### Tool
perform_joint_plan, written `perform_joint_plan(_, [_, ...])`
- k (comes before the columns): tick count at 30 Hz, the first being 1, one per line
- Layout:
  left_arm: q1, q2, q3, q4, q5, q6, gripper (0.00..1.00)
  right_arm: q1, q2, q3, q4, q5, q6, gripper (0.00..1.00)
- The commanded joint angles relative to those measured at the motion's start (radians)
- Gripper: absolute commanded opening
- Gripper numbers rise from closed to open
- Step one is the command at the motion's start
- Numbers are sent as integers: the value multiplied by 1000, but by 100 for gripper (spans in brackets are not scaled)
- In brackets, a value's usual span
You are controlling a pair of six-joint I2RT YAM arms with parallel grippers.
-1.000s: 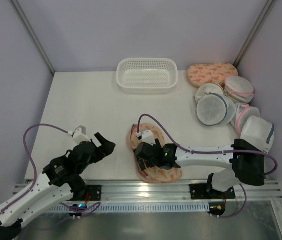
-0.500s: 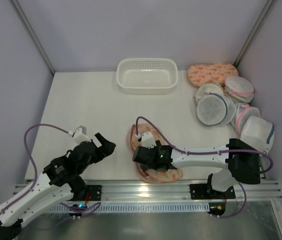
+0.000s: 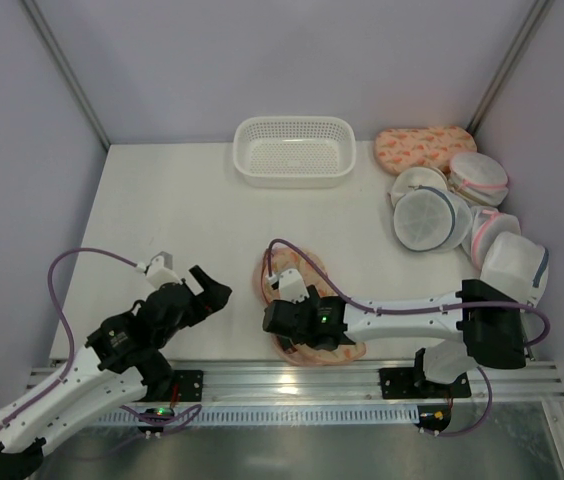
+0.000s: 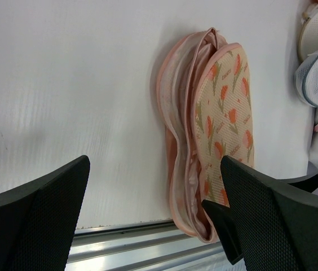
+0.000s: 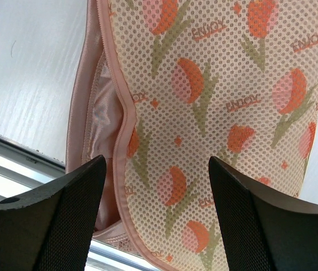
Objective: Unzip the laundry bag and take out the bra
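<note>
The laundry bag lies near the table's front edge at centre, cream-peach with orange tulip print. Its pink zipper edge gapes along the left side. In the left wrist view the bag shows its own pink fabric side and zipper. The pink side also shows in the right wrist view, left of the printed top. My right gripper hovers over the bag's near-left part, jaws wide apart and empty. My left gripper is open and empty, left of the bag and apart from it.
A white basket stands at the back centre. A second printed bag and several round white mesh bags lie at the back right. A metal rail runs along the front edge, just below the bag.
My right gripper has moved a little nearer over the bag, staying open. The left arm has not moved.
</note>
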Motion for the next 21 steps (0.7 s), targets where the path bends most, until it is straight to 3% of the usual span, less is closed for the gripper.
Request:
perform_joint_plan(1, [4, -11, -5, 21, -13, -9, 99, 8, 15, 34, -24, 18, 29, 77])
perform_joint_plan(15, [4, -25, -11, 25, -1, -15, 99, 23, 96, 75, -73, 38, 58, 75])
perform_joint_plan(17, [4, -25, -11, 28, 1, -15, 100, 31, 114, 104, -117, 72, 75, 70])
perform_joint_plan(19, [4, -26, -14, 28, 3, -16, 100, 38, 134, 121, -145, 90, 90, 54])
perform_joint_plan(21, [4, -29, -15, 28, 4, -16, 99, 43, 143, 139, -175, 116, 101, 44])
